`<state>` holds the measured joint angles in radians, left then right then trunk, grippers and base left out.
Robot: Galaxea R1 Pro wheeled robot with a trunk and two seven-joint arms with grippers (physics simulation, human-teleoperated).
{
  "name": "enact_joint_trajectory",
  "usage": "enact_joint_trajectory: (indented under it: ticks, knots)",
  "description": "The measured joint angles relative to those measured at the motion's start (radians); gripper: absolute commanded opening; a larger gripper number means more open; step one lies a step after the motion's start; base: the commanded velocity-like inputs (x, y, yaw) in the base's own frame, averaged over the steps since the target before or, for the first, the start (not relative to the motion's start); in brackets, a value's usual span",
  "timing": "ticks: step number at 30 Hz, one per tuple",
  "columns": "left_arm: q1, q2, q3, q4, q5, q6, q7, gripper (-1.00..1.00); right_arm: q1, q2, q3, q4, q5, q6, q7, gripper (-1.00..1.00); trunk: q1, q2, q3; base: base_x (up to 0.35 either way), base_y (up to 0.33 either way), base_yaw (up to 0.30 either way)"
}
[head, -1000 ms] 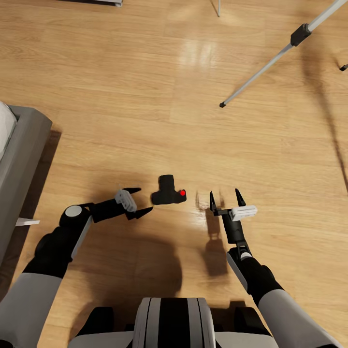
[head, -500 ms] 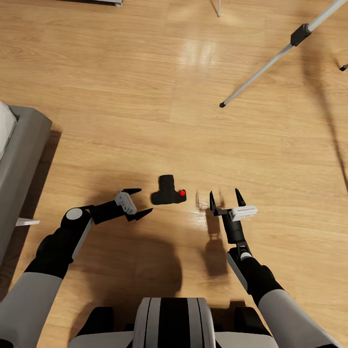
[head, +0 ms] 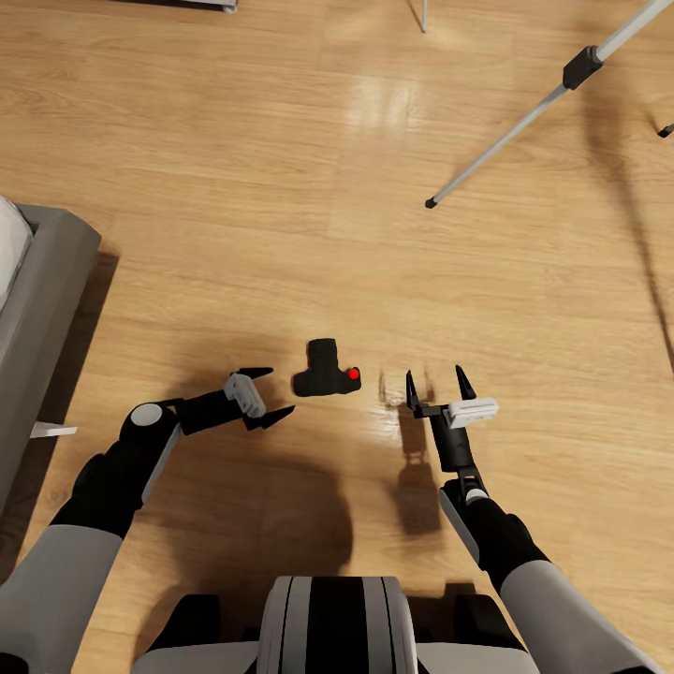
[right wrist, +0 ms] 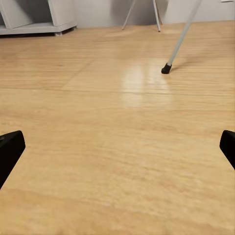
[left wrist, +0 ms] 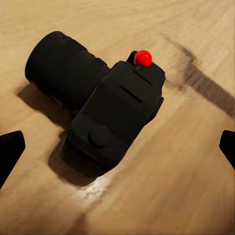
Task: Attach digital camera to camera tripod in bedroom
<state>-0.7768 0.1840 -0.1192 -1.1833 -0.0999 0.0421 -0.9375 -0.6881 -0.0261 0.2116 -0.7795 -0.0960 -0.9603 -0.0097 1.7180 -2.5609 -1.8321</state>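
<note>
Bed: grey frame point(head: 42, 281) at the far left of the head view, well left of the digital camera
Left gripper point(head: 264, 394): fingers spread wide, empty, just left of the digital camera and pointing at it, not touching; in the left wrist view the two black fingertips point(left wrist: 10, 154) sit at either side with the camera between and beyond them
Digital camera point(head: 326, 372): lying on the plank floor point(head: 281, 187), between the two grippers; the left wrist view point(left wrist: 105, 115) shows its stubby lens, the round dial on the body and the red button up close, detail too small in the head view
Right gripper point(head: 437, 384): jaws wide apart, holding nothing, just right of the digital camera, pointing away from the robot
Camera tripod: one silver leg point(head: 510, 136) with black joint and foot, well beyond and right of the digital camera; the right wrist view shows that foot point(right wrist: 166, 68) on the floor, plus grey shelving point(right wrist: 34, 17) by the wall
</note>
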Motion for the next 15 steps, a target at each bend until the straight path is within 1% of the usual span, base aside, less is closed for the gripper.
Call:
enact_joint_trajectory:
  ticks: [11,15]
  knots:
    - [-0.013,0.0,0.0,0.003,-0.005,-0.002,0.006,1.0,0.0,0.0,0.0,0.001,0.0,0.0,0.0,1.0,0.0,0.0,0.0,0.0,0.0,0.0]
    - [-0.015,-0.001,0.0,0.002,-0.006,-0.007,0.017,1.0,0.0,0.0,0.0,0.001,0.0,0.0,0.0,1.0,0.0,0.0,0.0,0.0,0.0,0.0]
